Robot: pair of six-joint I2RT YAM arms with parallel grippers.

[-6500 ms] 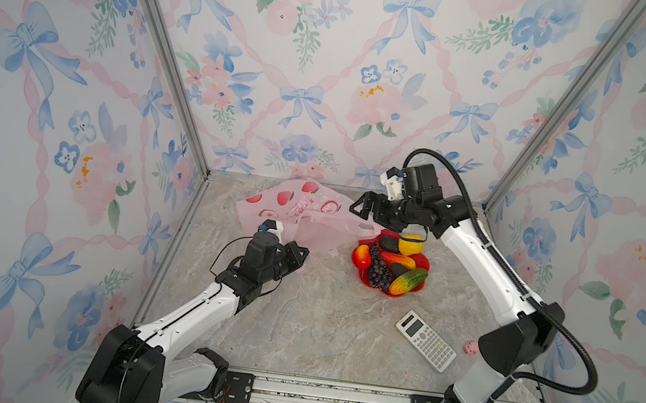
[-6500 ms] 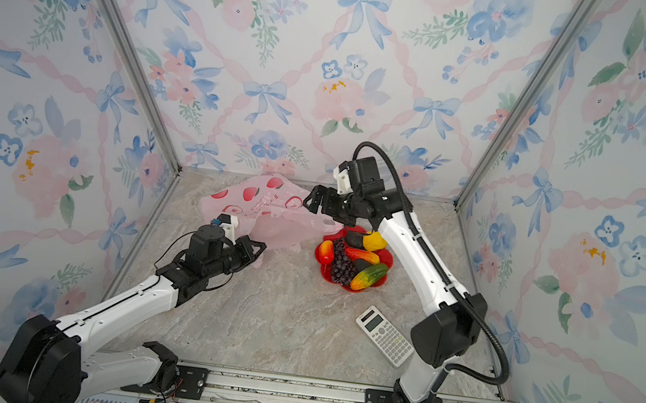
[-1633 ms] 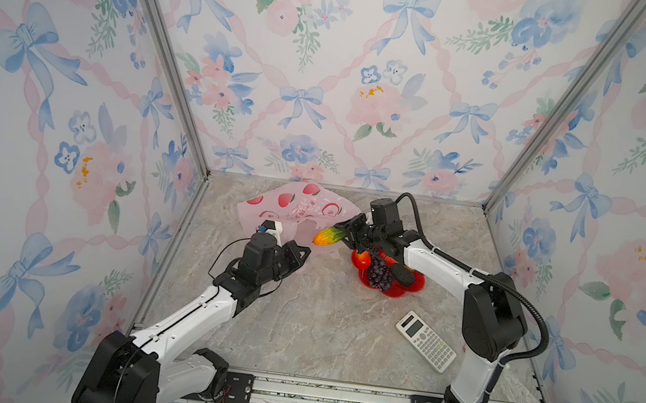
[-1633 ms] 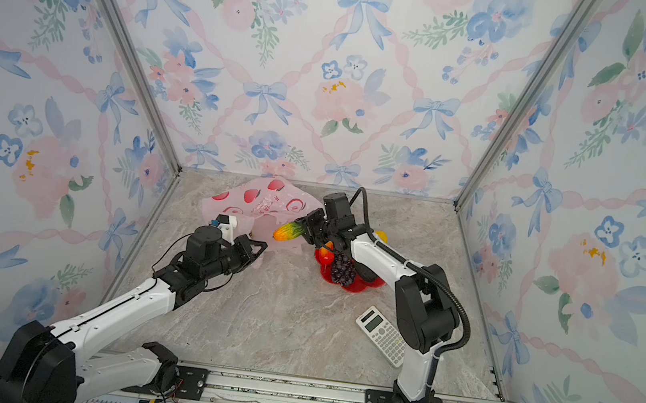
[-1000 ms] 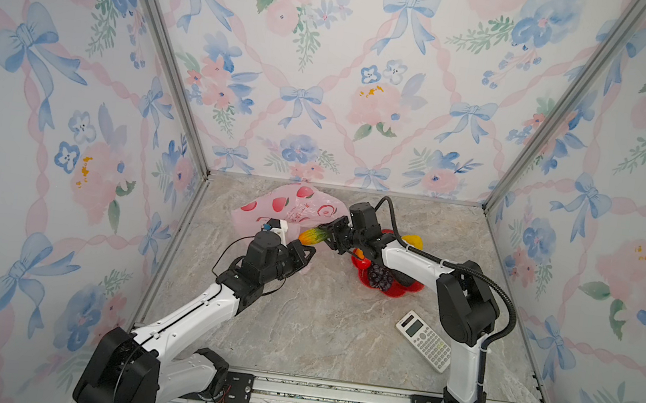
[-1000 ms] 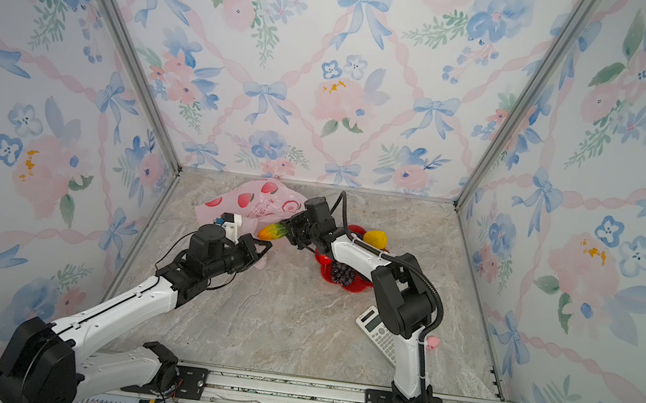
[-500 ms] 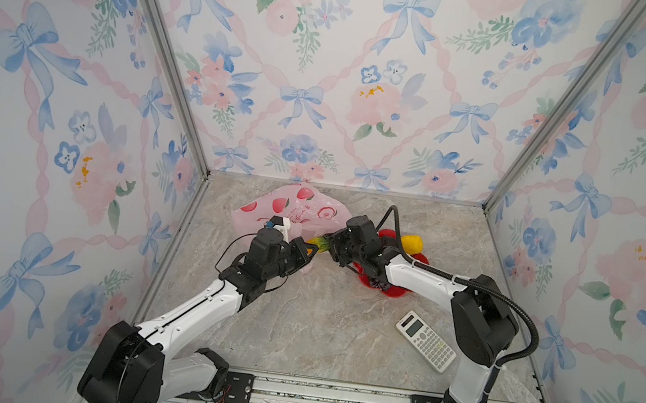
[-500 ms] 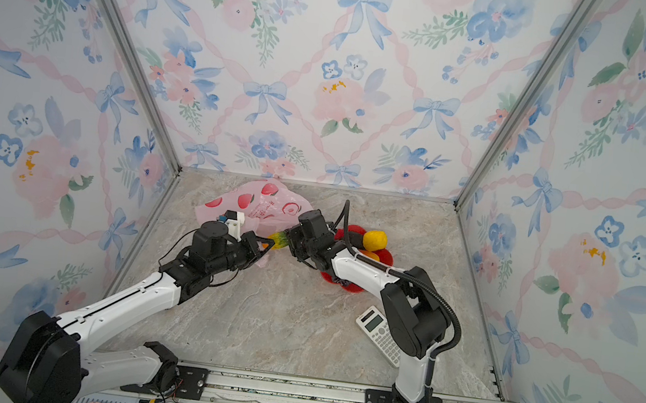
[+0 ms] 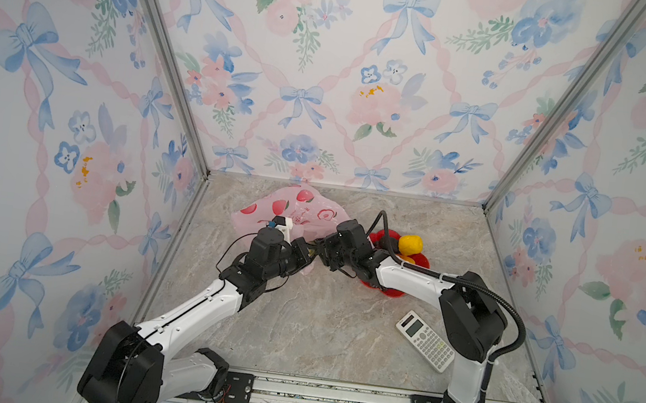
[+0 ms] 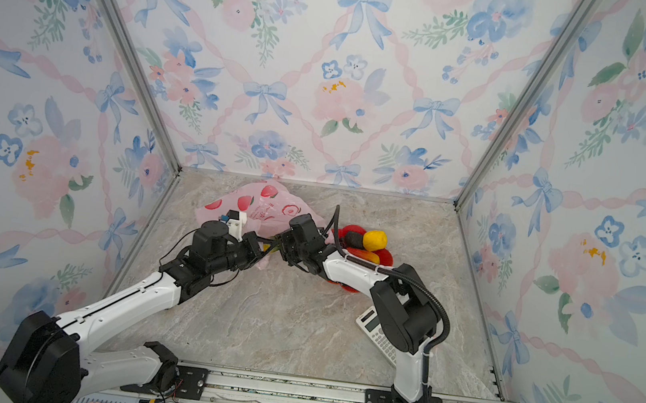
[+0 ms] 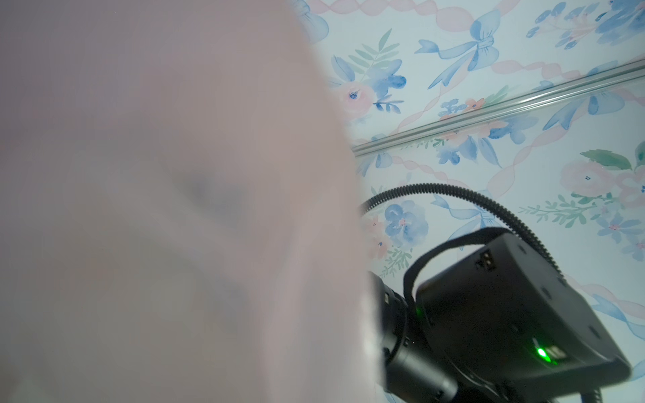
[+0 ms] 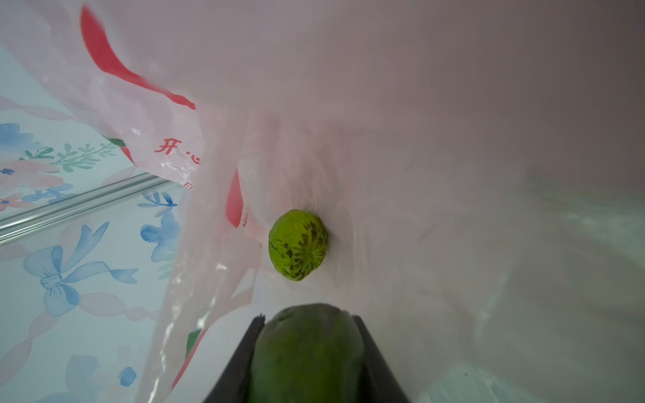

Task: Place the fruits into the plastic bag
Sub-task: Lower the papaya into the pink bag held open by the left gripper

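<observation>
My left hand [image 9: 305, 252] is clamped fully shut at the near edge of the bag [image 9: 290, 212]. Pink film smothers its camera, so I take it to be pinching the mouth up and open. The bag itself sits at the back left of the surface [image 9: 322, 328]. Moving across, my right hand [image 12: 307, 322] is partly closed around a green fruit [image 12: 307, 352], with its nose pushed inside the bag's mouth. A bumpy green ball [image 12: 297, 244] already lies deeper in. So I read this as the drop-off step. Next I need to spread those fingers, let the fruit roll in, then back out without snagging the film. Further right, the lemon [image 9: 410, 244] waits on the red plate [image 9: 425, 262] with a few more.
</observation>
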